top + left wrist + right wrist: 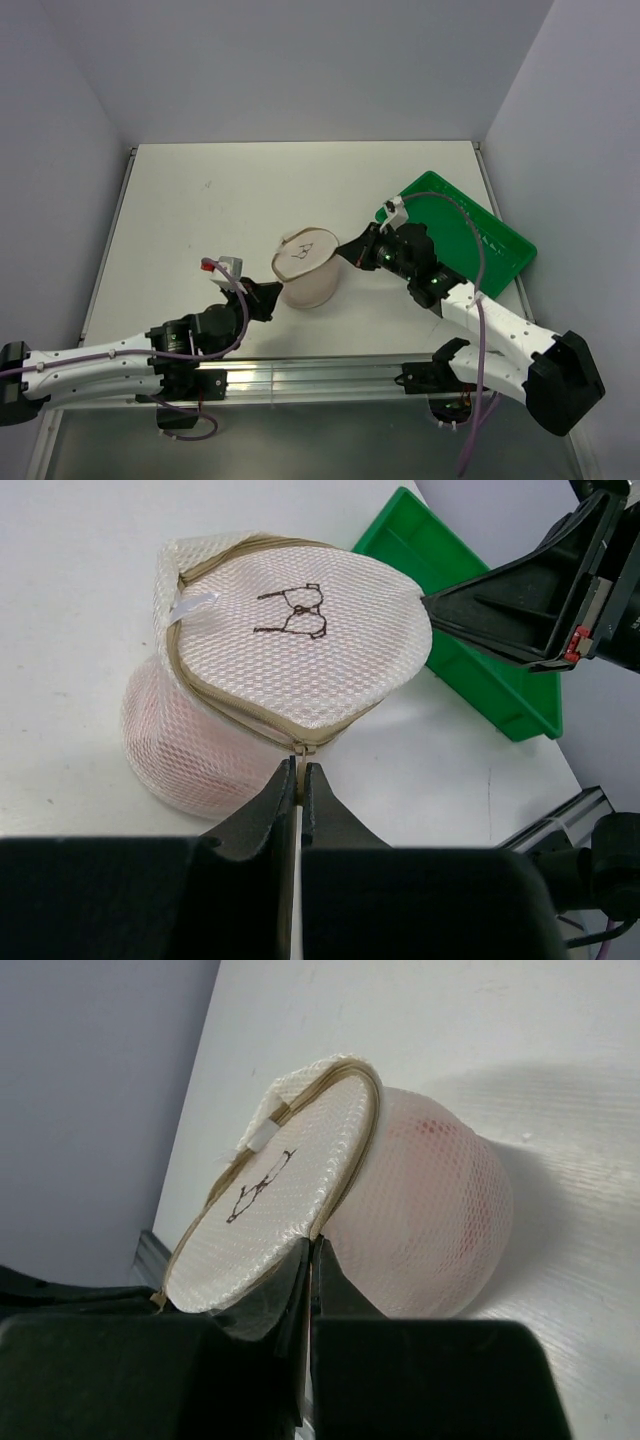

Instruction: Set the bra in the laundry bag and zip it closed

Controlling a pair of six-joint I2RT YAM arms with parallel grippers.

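My arms, lower frame: left arm [90,362], right arm [505,330]. White links, black joints, purple cables [482,262], wedge-shaped black fingers [255,825].

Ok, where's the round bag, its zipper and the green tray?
laundry bag [300,665], left wrist view, middle of top disc.
zipper [303,747], left wrist view, its slider.
green tray [490,695], left wrist view, its side wall.

Soft, even light is brightening the white surface [200,200]. The laundry bag [420,1210] is throwing a faint shadow behind itself. In the wrist views, the left pincer [300,780] and the right pincer [312,1270] are appearing dark and blurred.
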